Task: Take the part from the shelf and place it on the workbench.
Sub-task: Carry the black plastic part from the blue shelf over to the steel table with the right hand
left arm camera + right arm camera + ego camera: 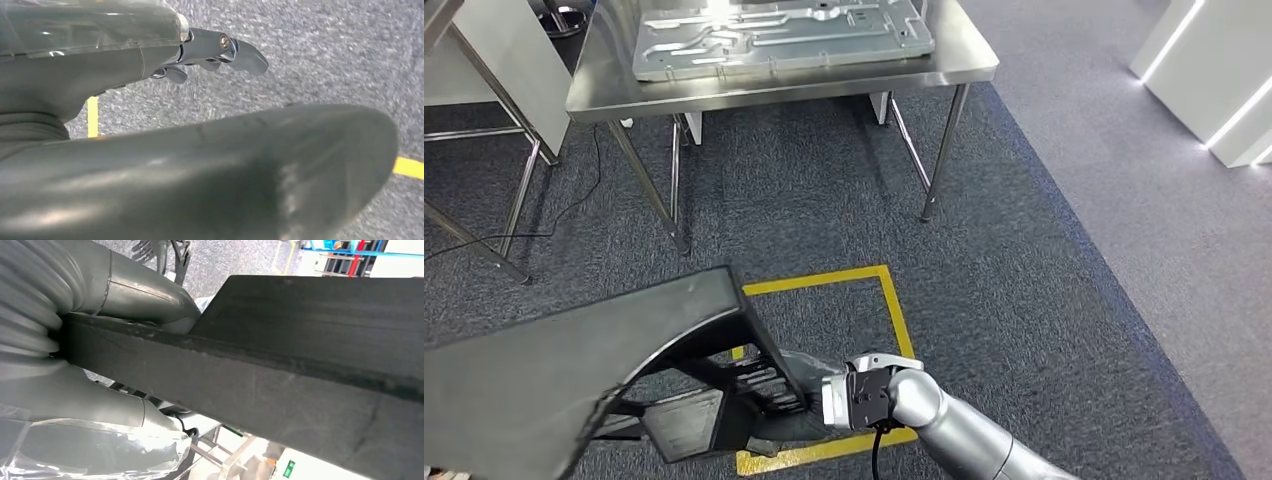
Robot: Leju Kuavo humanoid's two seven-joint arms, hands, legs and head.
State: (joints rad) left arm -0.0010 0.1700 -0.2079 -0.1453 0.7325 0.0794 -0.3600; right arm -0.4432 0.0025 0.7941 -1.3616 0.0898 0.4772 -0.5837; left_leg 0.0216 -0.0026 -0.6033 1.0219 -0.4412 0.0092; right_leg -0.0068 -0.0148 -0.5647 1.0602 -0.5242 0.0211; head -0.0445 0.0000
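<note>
Carpet [1044, 260]: grey-blue, covering the floor from the robot to the workbench; a paler grey strip runs along the far right.

Workbench [824, 85]: stainless steel top on thin metal legs, standing ahead across the carpet, well apart from the robot.

Metal panel [784, 35]: large stamped silver sheet with ribs and cut-outs, lying flat on the workbench top and taking up most of it.

Part [574, 370]: large black plastic moulding with a broad curved outer face and ribbed framework on its inner side. It is carried low in front of the robot, above the carpet, tilted, hiding much of the near floor.

Second table [484, 130]: metal-legged, at far left beside the workbench; a black cable trails on the carpet beneath.

White units [1214, 70]: lit edges, far right.

Yellow tape square [894, 300]: marked on the carpet between robot and workbench, partly hidden by the part.

Right hand [799, 400]: clamped on the part's edge, thumb one side, fingers the other.

Left hand [100, 55]: lying against the part's curved face; it is open, not gripping.
</note>
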